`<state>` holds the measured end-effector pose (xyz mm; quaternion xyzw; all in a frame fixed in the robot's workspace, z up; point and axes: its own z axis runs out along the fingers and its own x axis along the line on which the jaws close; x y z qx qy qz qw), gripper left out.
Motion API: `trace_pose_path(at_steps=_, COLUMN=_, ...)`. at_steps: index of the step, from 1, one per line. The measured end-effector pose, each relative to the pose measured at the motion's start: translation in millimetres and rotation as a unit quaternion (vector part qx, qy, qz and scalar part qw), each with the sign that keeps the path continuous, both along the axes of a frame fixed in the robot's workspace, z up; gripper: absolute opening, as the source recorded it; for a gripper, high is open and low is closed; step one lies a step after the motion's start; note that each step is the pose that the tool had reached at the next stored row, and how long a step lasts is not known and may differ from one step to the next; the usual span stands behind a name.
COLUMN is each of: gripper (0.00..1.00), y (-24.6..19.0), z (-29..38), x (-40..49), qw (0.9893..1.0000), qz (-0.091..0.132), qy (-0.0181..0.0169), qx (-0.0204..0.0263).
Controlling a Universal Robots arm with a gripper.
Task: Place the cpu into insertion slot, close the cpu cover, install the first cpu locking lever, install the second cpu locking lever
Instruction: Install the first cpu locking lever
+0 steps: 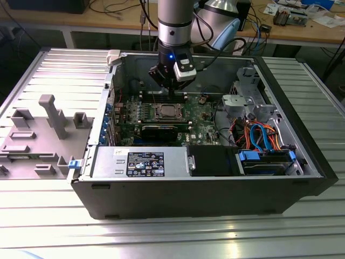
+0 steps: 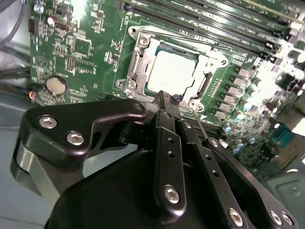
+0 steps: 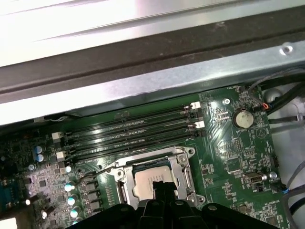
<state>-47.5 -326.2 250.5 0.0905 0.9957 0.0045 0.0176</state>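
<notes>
The cpu (image 1: 168,111) lies flat in the insertion slot (image 2: 135,71) on the green motherboard (image 1: 202,116), its silver top showing through the window of the cpu cover (image 2: 209,67), which lies down over it. In both wrist views the cpu (image 3: 145,183) sits just beyond my fingertips. My gripper (image 2: 167,99) is shut, its tips hovering at one edge of the socket with nothing seen between them. A thin wire lever (image 2: 199,121) rises beside the fingers, and another wire lever (image 3: 95,174) sticks out from the socket's side. In the exterior view my gripper (image 1: 171,93) hangs over the socket.
Memory slots (image 3: 133,133) run along one side of the socket, and a coin cell (image 3: 243,118) sits near it. A black expansion card (image 1: 161,131), the power supply (image 1: 140,162), a drive cage (image 1: 242,100) and cables (image 1: 259,135) crowd the open case. A grey fixture (image 1: 48,124) stands on the exterior view's left.
</notes>
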Motion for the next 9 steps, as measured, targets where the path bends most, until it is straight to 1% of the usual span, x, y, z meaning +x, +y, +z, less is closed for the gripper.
trace_pose_path(at_steps=3, gripper=0.11, y=0.0, z=0.0, x=0.0, qw=0.9996, qz=0.030, qy=0.0000, qx=0.0000)
trace_pose_path(at_steps=5, gripper=0.11, y=0.0, z=-0.1, x=0.0, qw=0.9987, qz=0.050, qy=0.0000, qx=0.0000)
trace_pose_path(at_steps=6, gripper=0.11, y=0.0, z=-0.1, x=-0.1, qw=0.9980, qz=0.063, qy=0.0000, qx=0.0000)
trace_pose_path(at_steps=8, gripper=0.11, y=-0.1, z=-0.2, x=-1.2, qw=0.9968, qz=0.080, qy=0.0000, qx=0.0003)
trace_pose_path(at_steps=9, gripper=0.11, y=-0.1, z=-0.2, x=-3.2, qw=0.9967, qz=0.081, qy=0.0000, qx=0.0008)
